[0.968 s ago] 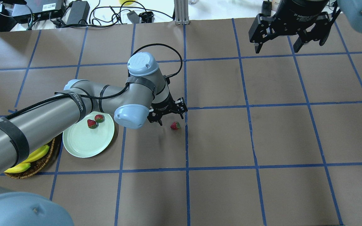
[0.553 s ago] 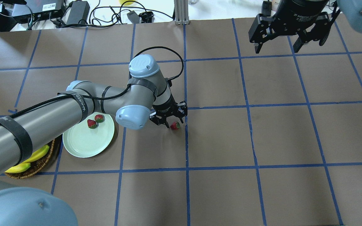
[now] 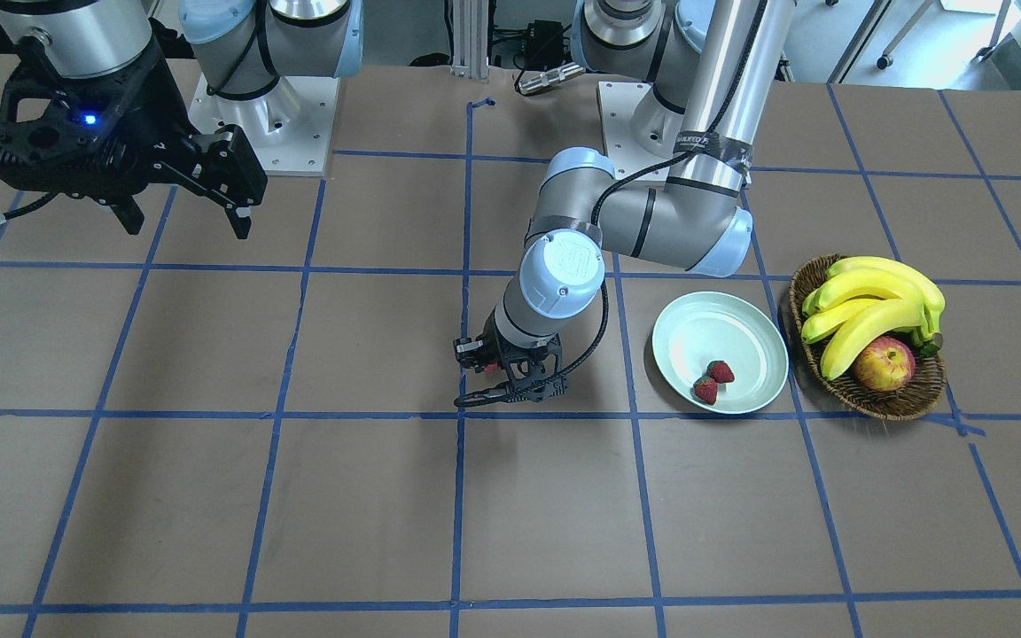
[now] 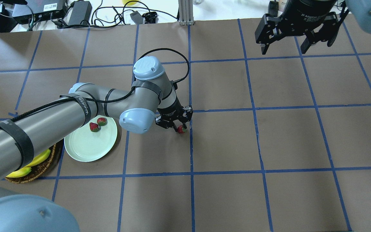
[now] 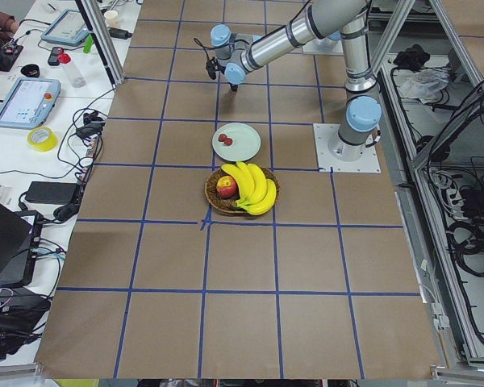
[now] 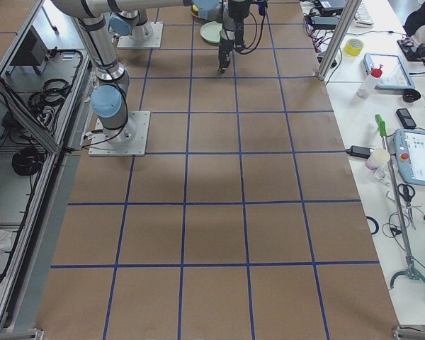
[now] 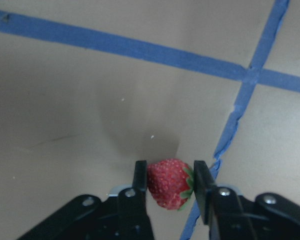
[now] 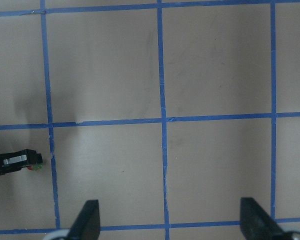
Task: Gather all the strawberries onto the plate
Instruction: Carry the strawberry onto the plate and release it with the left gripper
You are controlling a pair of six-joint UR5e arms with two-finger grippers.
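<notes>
Front view: the left gripper (image 3: 506, 372) is down on the brown-paper desk (image 3: 298, 496), and two small red strawberries (image 3: 720, 371) sit on the round pale mint plate (image 3: 705, 326).

Overhead: it's slid right since a second ago, onto the third strawberry (image 4: 181, 130). That's three in all. The right gripper (image 4: 283, 51) hangs wide open, empty.

Left wrist: the fingers (image 7: 140, 175) pinch that berry from both sides, beside the blue tape (image 7: 230, 135).

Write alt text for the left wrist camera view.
A red strawberry with a green cap sits pinched between the two black fingers of the left gripper, low in the frame. Beneath it lies the brown table, with blue tape lines crossing at the upper right.
</notes>
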